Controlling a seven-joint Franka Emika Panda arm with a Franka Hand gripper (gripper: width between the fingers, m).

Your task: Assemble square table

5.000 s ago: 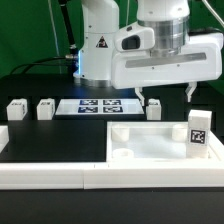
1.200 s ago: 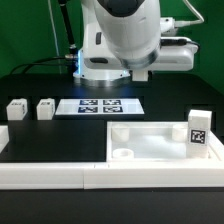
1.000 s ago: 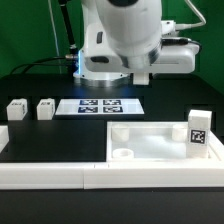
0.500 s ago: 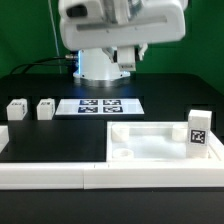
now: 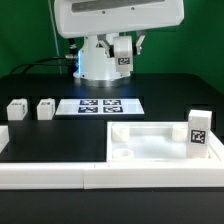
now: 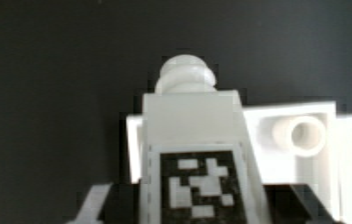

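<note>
Gripper (image 5: 126,48) hangs high over the middle of the table, its fingers closed on one leg (image 5: 125,62). The black-and-white tag (image 6: 199,185) on this leg carries a pattern, not letters. Square table slab (image 5: 150,128) lies well below at the near corner on the exterior view's right, against the border wall (image 5: 60,172).
</note>
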